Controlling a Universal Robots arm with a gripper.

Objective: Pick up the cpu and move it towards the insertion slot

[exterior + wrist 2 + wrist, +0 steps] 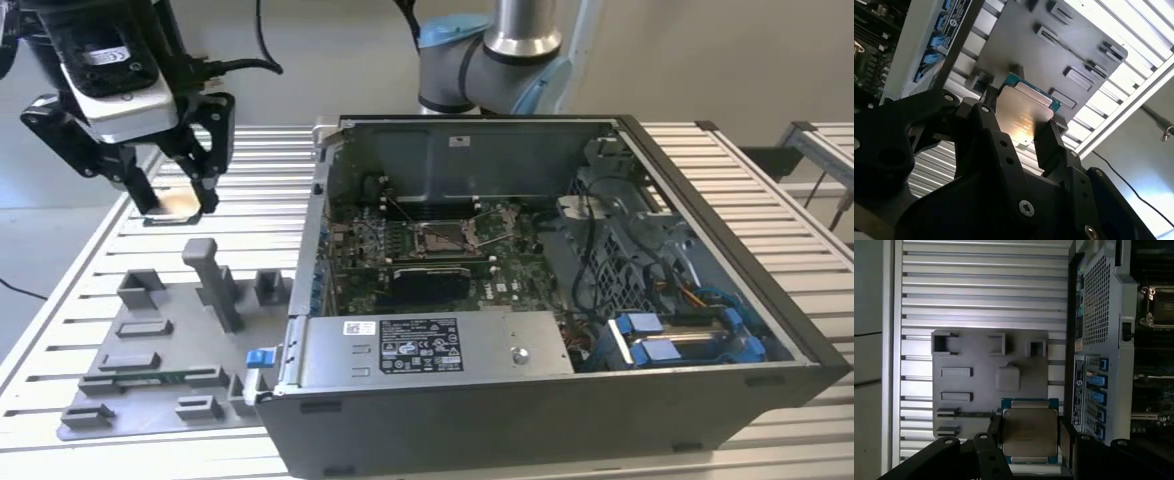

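Gripper [171, 212] closed on the cpu [171, 204], fingers [1052, 144] pressing two opposite edges. In both wrist views you see its pale metal top facing the camera, with a thin green border at the edges. It hangs above the slatted table [747, 200] at the exterior view's left, lifted clear of the grey fixture plate [147, 350]. The insertion slot [441, 237] sits on the green board inside the open computer case [534, 400], well apart from the cpu (the case wall stands between them in the exterior view).
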